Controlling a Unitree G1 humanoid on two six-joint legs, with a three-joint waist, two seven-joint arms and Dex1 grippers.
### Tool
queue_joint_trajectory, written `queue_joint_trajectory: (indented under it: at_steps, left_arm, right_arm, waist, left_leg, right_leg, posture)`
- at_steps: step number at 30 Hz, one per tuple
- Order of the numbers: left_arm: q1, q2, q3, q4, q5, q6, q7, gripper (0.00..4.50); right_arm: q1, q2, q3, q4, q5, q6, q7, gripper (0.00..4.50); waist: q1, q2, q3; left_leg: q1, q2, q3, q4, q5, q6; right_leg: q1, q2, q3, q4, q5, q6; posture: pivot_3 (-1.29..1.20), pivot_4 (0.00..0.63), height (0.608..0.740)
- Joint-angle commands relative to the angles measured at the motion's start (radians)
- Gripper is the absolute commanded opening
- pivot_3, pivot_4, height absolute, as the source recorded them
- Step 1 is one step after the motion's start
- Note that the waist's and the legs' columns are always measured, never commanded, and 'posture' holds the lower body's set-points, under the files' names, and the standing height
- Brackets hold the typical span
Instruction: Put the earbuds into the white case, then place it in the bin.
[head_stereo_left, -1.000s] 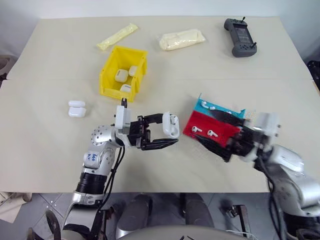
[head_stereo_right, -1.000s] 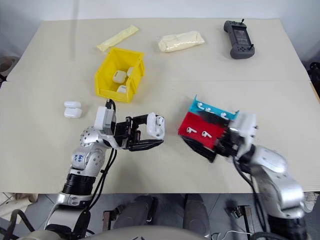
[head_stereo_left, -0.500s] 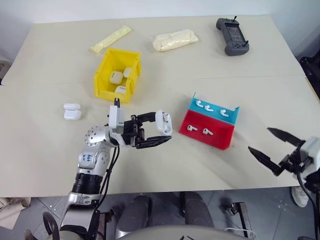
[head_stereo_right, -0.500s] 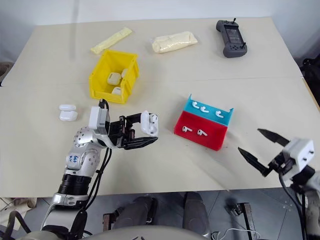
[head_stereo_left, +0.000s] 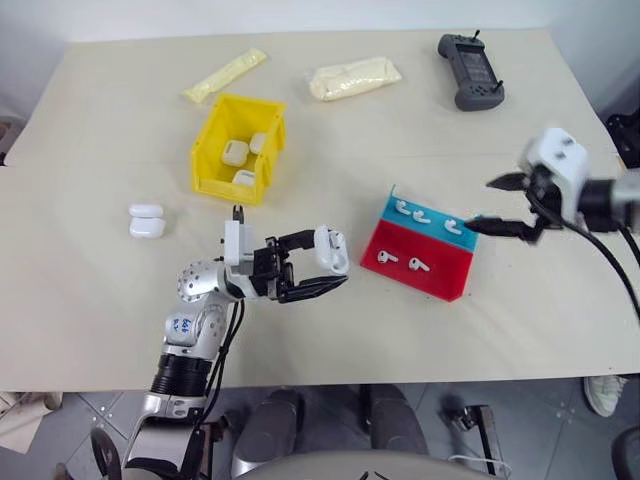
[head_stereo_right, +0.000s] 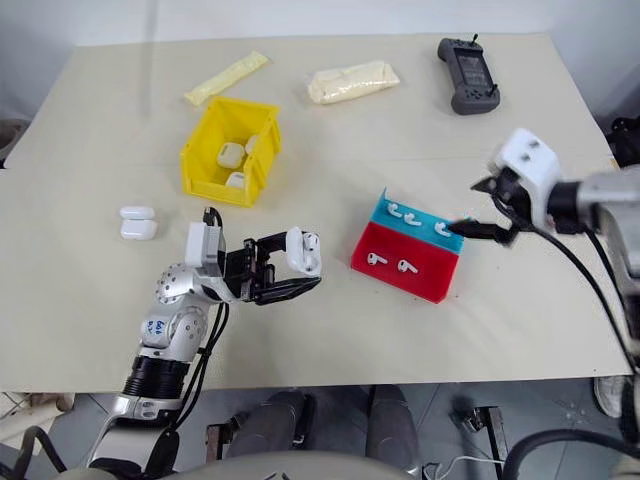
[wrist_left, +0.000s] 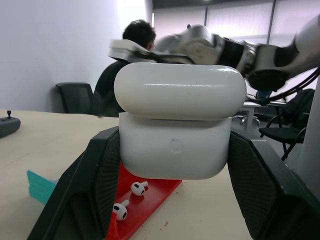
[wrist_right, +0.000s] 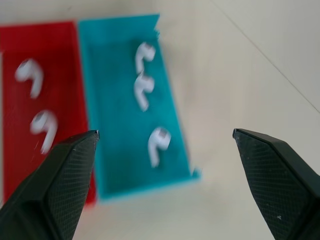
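Observation:
My left gripper (head_stereo_left: 334, 262) is shut on a white case (head_stereo_left: 332, 249) and holds it above the table, left of the red-and-blue tray (head_stereo_left: 440, 280). The left wrist view shows that case (wrist_left: 175, 150) clamped between both fingers, lid on top. Several earbuds lie in the tray: two on the red half (head_stereo_left: 385, 257) and others on the blue half (head_stereo_left: 404, 210). My right gripper (head_stereo_left: 481, 205) hangs open over the blue half's right end, and its wrist view shows the earbuds (wrist_right: 143, 92) below. The yellow bin (head_stereo_left: 226, 186) stands at the back left.
Three white cases (head_stereo_left: 236, 152) lie inside the bin and one more (head_stereo_left: 146, 219), its lid open, lies left of my left arm. Two pale yellow packets (head_stereo_left: 354, 78) and a grey handheld controller (head_stereo_left: 471, 72) lie along the far edge. A person (wrist_left: 136, 35) sits beyond the table.
My right gripper has swung from near the table's front edge, up and over the tray's blue end, still open. The left gripper has kept still with the case.

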Motion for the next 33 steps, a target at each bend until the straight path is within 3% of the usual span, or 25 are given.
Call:
queue_joint_trajectory:
  at_steps: [1,6,11,14,20,32,33]
  left_arm:
    - [-0.003,-0.008,-0.007,-0.037,-0.002,-0.02,0.009,2.78]
    - [-0.009,-0.008,-0.017,-0.043,-0.003,-0.018,0.014,2.78]
    - [-0.007,-0.01,-0.026,-0.051,-0.001,-0.021,0.021,2.78]
    - [-0.005,-0.012,-0.027,-0.053,0.001,-0.023,0.027,2.78]
    - [-0.002,-0.014,-0.029,-0.056,0.002,-0.026,0.037,2.78]
    - [-0.002,-0.009,-0.025,-0.062,0.004,-0.033,0.051,2.78]
    - [-0.002,-0.008,-0.023,-0.061,0.004,-0.033,0.051,2.78]
  right_arm:
    - [-0.084,0.013,0.1,0.075,-0.096,-0.011,0.062,4.48]
    - [-0.18,0.068,0.217,0.194,-0.216,-0.094,0.124,4.48]
    - [-0.203,0.1,0.252,0.266,-0.293,-0.174,0.154,4.48]
    - [-0.205,0.118,0.263,0.292,-0.33,-0.216,0.167,3.92]
    - [-0.22,0.154,0.258,0.341,-0.384,-0.272,0.185,1.89]
    - [-0.243,0.203,0.261,0.446,-0.461,-0.368,0.198,1.89]
    - [-0.244,0.205,0.261,0.45,-0.465,-0.372,0.2,1.71]
  waist:
    - [0.004,0.0,0.0]
    - [-0.003,0.0,0.0]
    - [-0.003,0.0,0.0]
    - [-0.003,0.0,0.0]
    - [-0.004,0.0,0.0]
    - [-0.005,0.0,0.0]
    - [-0.006,0.0,0.0]
  left_leg:
    - [-0.001,0.0,-0.001,0.0,0.0,0.0]
    - [-0.013,-0.002,0.001,0.004,0.0,0.001]
    - [-0.013,-0.001,0.002,0.005,0.0,0.0]
    - [-0.013,-0.001,0.002,0.005,0.0,0.0]
    - [-0.013,-0.001,0.002,0.005,0.0,0.0]
    - [-0.012,-0.001,0.002,0.005,0.0,0.0]
    - [-0.012,-0.001,0.002,0.005,0.0,0.0]
  right_leg:
    - [0.0,0.0,-0.001,0.0,0.0,0.0]
    - [-0.013,-0.001,0.0,0.005,0.002,0.0]
    - [-0.014,0.0,-0.001,0.004,0.002,-0.001]
    - [-0.014,0.0,0.0,0.005,0.002,-0.001]
    - [-0.014,0.0,0.0,0.005,0.002,-0.001]
    - [-0.014,0.0,0.0,0.006,0.003,-0.001]
    - [-0.014,0.0,0.0,0.006,0.003,-0.001]
  posture:
    - [0.0,0.15,0.74]
    - [0.0,0.15,0.74]
    - [0.0,0.15,0.74]
    - [0.0,0.15,0.74]
    - [0.0,0.15,0.74]
    - [0.0,0.15,0.74]
    - [0.0,0.15,0.74]
